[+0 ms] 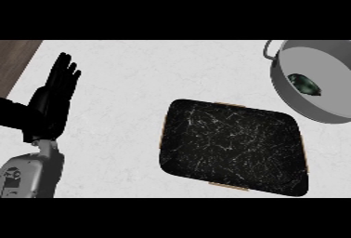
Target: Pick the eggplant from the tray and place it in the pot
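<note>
A dark eggplant lies inside the grey pot at the upper right of the counter. The black marbled tray sits in the middle, with nothing on it. My left hand shows at the left, fingers straight and pointing up, far from both tray and pot, holding nothing. My right hand is out of the picture.
White marble counter surrounds the tray. A strip of wooden floor marks the counter's edge at the upper left. The pot has a handle at its upper left rim.
</note>
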Robot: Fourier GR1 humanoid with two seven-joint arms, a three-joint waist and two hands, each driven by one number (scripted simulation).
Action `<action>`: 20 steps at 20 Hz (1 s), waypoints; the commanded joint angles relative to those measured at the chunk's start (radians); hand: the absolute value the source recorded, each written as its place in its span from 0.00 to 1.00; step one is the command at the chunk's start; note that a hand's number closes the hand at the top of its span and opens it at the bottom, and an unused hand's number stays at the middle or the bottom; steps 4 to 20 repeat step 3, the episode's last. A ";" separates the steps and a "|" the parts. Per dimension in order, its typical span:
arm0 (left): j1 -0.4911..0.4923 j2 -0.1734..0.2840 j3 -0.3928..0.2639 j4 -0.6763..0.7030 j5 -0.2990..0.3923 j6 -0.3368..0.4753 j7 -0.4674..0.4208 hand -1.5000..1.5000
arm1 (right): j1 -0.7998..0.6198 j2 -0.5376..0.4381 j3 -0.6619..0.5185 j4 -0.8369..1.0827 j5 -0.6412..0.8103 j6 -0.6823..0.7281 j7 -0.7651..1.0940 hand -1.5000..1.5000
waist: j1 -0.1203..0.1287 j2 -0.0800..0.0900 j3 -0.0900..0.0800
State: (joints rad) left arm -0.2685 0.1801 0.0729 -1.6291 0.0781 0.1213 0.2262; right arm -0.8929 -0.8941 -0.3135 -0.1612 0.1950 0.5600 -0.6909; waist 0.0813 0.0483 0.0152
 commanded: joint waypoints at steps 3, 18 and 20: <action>-0.011 -0.005 -0.006 0.015 -0.005 0.002 -0.002 0.50 | 0.033 -0.025 -0.002 -0.014 -0.013 0.170 -0.101 0.00 | -0.008 0.005 0.002; -0.011 -0.005 -0.006 0.015 -0.005 0.002 -0.002 0.50 | 0.033 -0.025 -0.002 -0.014 -0.013 0.170 -0.101 0.00 | -0.008 0.005 0.002; -0.011 -0.005 -0.006 0.015 -0.005 0.002 -0.002 0.50 | 0.033 -0.025 -0.002 -0.014 -0.013 0.170 -0.101 0.00 | -0.008 0.005 0.002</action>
